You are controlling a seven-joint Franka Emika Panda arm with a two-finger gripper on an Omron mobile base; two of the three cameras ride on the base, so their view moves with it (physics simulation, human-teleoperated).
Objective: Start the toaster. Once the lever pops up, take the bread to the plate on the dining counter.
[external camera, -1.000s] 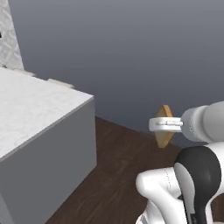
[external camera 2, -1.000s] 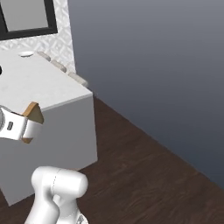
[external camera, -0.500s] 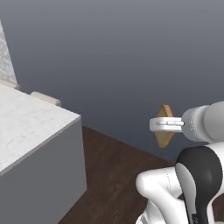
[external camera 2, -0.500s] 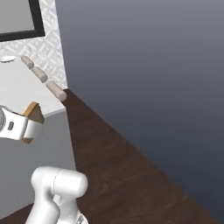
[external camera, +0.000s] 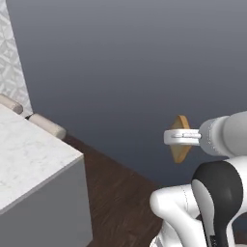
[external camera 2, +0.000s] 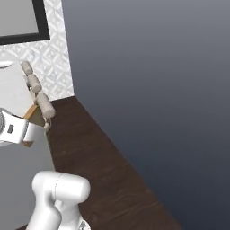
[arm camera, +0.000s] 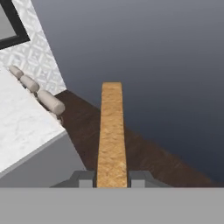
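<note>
One slice of bread (external camera: 181, 139) is clamped edge-on between the two fingers of the tool (external camera: 179, 137), which are closed narrowly on its flat faces. In the left base view the tan slice is seen standing upright at the end of the white arm, held in the air above the dark wooden floor (external camera: 120, 188), in front of a plain grey wall (external camera: 144, 72). In the hand view the crust edge of the bread (arm camera: 112, 135) is seen running straight up from between the two fingertips (arm camera: 83, 178), narrow and tall. In the right base view a brown corner of the slice (external camera 2: 32, 112) is seen just past the white hand at the left edge.

A white marble-look bench (external camera: 29, 159) with faint grey veins is seen to the left of the held slice and well apart from it, its corner pointing toward the floor. Several beige round stools (arm camera: 51, 102) are lined up along its far edge, near a patterned white wall (arm camera: 37, 57). A dark picture frame (external camera 2: 42, 20) is hung on that patterned wall. The bread is held clear of the bench, touching nothing but the fingers.
</note>
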